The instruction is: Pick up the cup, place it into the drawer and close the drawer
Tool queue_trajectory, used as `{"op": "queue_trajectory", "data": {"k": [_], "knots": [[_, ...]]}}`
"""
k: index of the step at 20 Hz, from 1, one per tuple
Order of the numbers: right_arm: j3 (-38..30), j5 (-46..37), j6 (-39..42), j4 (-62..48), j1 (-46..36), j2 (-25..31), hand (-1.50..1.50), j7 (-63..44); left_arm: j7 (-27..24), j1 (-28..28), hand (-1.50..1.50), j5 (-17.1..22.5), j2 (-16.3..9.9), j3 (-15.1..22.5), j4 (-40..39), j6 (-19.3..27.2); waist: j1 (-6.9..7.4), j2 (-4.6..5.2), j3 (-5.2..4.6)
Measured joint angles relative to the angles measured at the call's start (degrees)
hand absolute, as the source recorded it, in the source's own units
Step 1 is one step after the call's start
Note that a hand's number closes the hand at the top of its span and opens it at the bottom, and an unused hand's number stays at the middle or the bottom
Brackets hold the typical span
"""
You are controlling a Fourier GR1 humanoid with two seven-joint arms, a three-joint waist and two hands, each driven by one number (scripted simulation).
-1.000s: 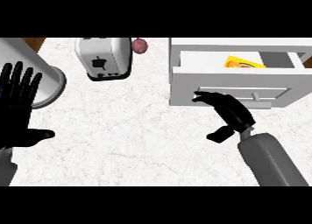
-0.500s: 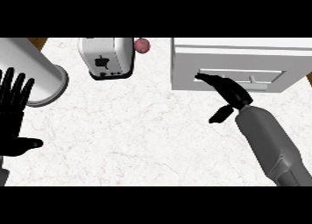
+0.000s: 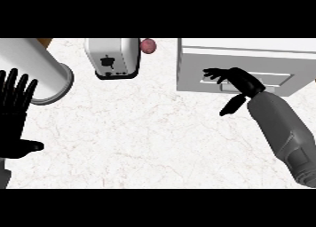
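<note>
I see left hand (image 3: 13,111) flat-open, resting at left edge | marble counter (image 3: 141,133) wide open mid-field | right hand (image 3: 236,82) holding nothing, fingers spread against shut white drawer (image 3: 242,66) | cup not visible | boxy toaster (image 3: 112,57), pale cylinder (image 3: 29,66) at rear

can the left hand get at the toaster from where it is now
Probably yes. The left hand rests open, fingers up, at the view's left edge, and the toaster stands up and to its right. Only the white cylinder crowds the direct line; the counter below it leaves a free way round.
</note>
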State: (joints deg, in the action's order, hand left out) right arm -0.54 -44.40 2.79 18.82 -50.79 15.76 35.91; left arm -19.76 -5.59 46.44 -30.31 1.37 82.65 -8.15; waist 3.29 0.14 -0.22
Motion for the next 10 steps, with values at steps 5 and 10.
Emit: {"op": "queue_trajectory", "data": {"k": [5,10], "knots": [[-1.46,0.99,2.92,-4.15,-1.86,1.15,-1.50,3.10,-0.05,-0.22,-1.50,-1.38,0.85,1.05,0.25,-0.07,0.72,0.22,0.16],[-1.99,1.33,5.08,-6.78,-3.20,1.81,-1.50,4.79,-0.39,-1.04,-1.50,-2.37,1.40,1.15,-0.51,0.20,1.02,0.42,0.30]]}}
